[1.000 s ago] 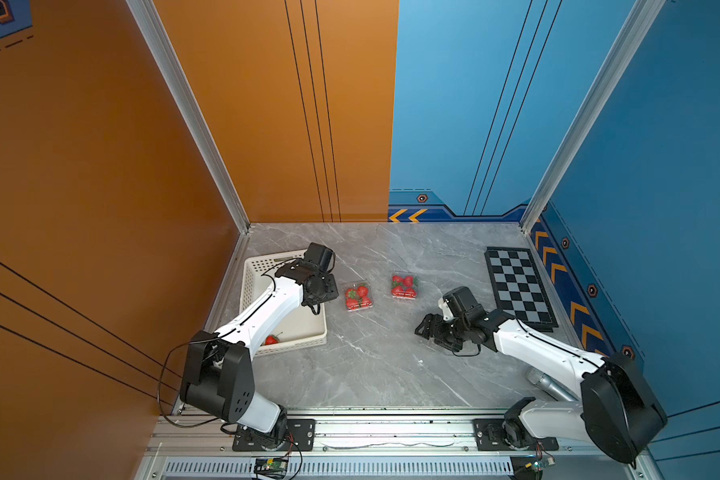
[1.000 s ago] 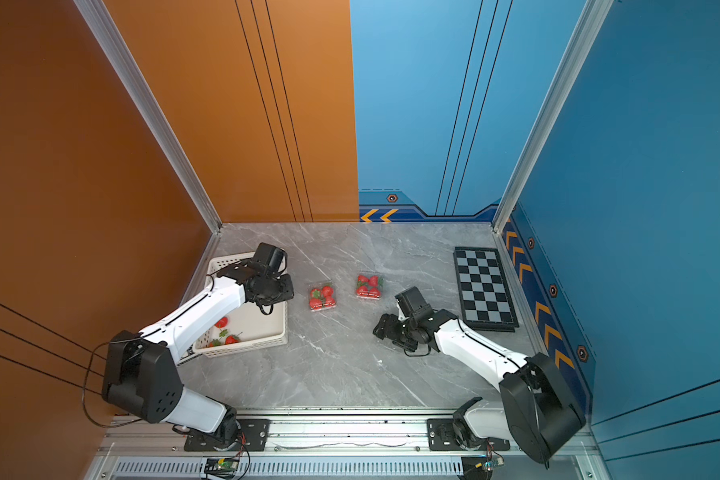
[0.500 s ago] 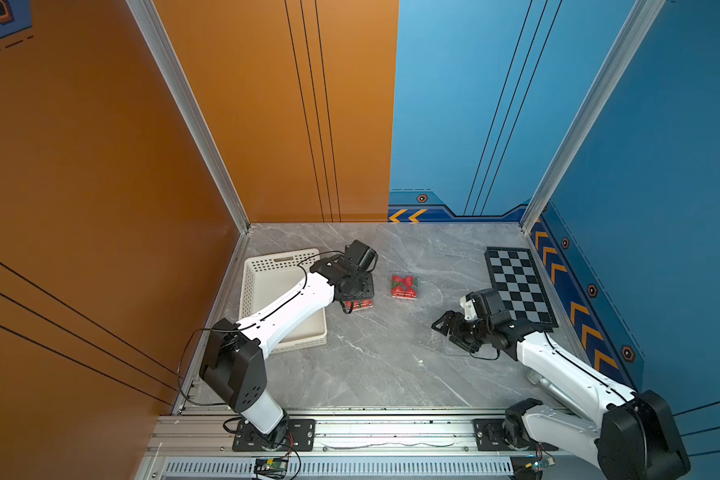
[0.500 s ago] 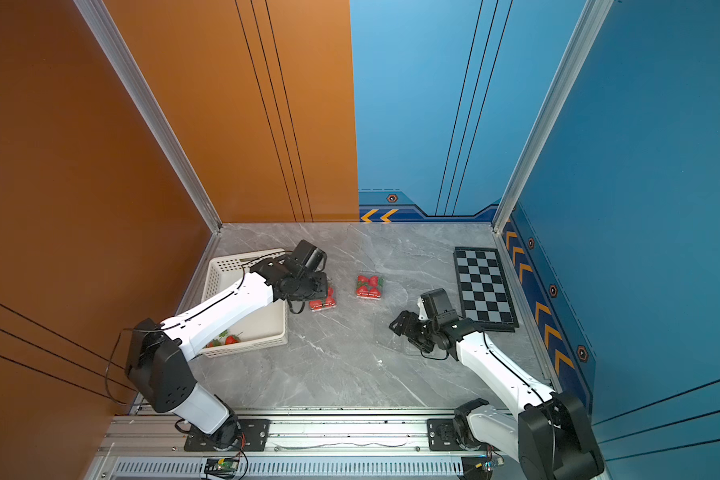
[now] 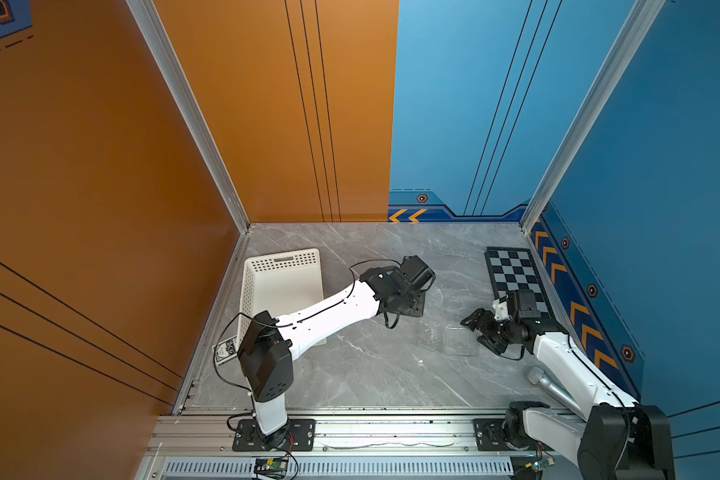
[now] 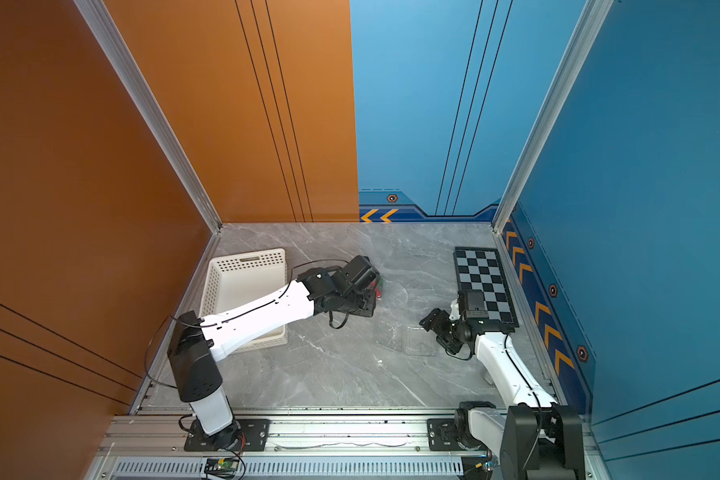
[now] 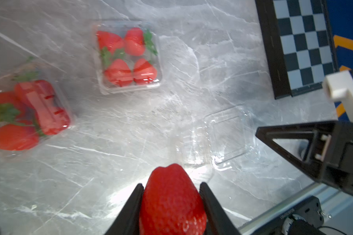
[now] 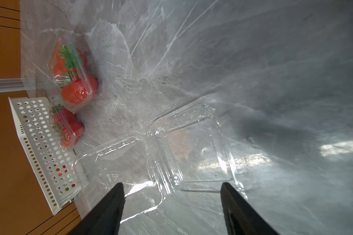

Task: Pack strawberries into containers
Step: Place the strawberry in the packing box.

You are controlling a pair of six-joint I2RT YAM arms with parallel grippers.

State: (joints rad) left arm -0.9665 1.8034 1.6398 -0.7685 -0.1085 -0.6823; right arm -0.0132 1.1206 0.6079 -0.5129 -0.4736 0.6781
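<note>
**One strawberry (image 7: 172, 203) gripped, one container (image 8: 192, 152) empty**

Left fingers (image 7: 130, 205) are clamping the strawberry above the table (image 7: 202, 71), near two filled containers (image 7: 128, 57) (image 7: 29, 109). Right fingers (image 8: 110, 203) are hovering apart just beside the open, empty container.

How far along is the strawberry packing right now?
Done: one clamshell holds four strawberries, a second clamshell looks full. In hand: the left jaws clamp one strawberry. Left: the third clamshell lies open and empty by the open right jaws; red shows through the white basket's holes, so more berries probably wait.
</note>
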